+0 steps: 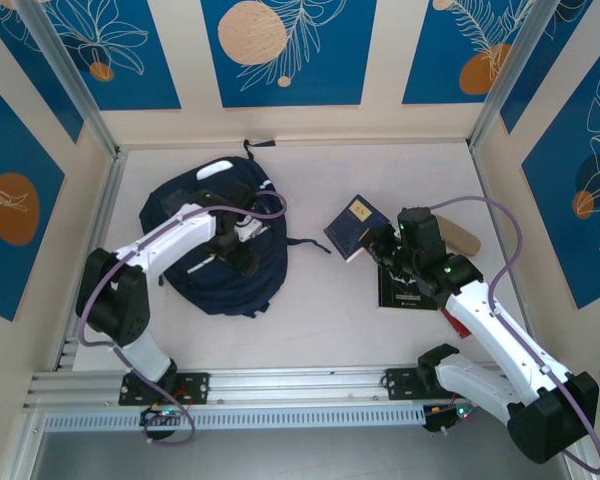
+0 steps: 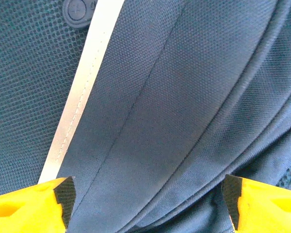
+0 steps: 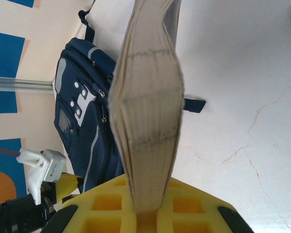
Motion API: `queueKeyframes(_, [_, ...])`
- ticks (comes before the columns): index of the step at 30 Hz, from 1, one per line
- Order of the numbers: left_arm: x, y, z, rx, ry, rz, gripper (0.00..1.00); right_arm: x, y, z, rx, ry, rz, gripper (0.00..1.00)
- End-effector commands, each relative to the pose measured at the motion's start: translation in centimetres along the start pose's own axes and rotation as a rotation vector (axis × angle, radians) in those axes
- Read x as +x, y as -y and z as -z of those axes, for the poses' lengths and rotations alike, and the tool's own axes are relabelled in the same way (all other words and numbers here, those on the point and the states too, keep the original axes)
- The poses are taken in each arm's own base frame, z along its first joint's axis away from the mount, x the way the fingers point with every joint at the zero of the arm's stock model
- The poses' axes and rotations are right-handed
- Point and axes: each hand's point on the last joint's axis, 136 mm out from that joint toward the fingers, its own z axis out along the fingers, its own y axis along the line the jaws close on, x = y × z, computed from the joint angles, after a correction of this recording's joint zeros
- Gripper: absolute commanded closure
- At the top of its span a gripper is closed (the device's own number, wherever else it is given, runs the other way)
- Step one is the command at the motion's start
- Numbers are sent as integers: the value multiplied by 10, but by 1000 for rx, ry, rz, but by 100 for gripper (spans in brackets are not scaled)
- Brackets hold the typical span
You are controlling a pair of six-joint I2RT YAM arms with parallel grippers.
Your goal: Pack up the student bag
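Navy fabric marks the student bag (image 1: 225, 285), lying left of centre on the table (image 1: 320, 320). We see the left gripper (image 2: 148, 196) poised just above its cloth, jaws apart and holding nothing. To the right, the right gripper (image 1: 376, 242) is clamped on a dark-blue book (image 1: 348, 225), apart from the bag. A black book (image 1: 400, 288) and a tan object (image 1: 462, 238) lie unpacked, so we judge packing barely begun.
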Motion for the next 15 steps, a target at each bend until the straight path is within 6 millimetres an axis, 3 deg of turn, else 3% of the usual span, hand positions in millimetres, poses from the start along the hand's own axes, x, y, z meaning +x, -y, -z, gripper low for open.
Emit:
queueKeyframes(1, [-7, -4, 1, -21, -7, -48, 28, -2, -9, 6, -48, 7, -12, 93])
queueKeyframes(5, [-11, -6, -6, -34, -27, -39, 38, -1, -9, 7, -51, 5, -17, 93])
queueKeyframes(11, [-10, -10, -17, -61, -66, -45, 43, -2, -8, 11, -56, 15, -25, 93])
queueKeyframes(15, [-13, -14, -17, -82, -60, -40, 55, -2, -7, 11, -54, 16, -28, 93])
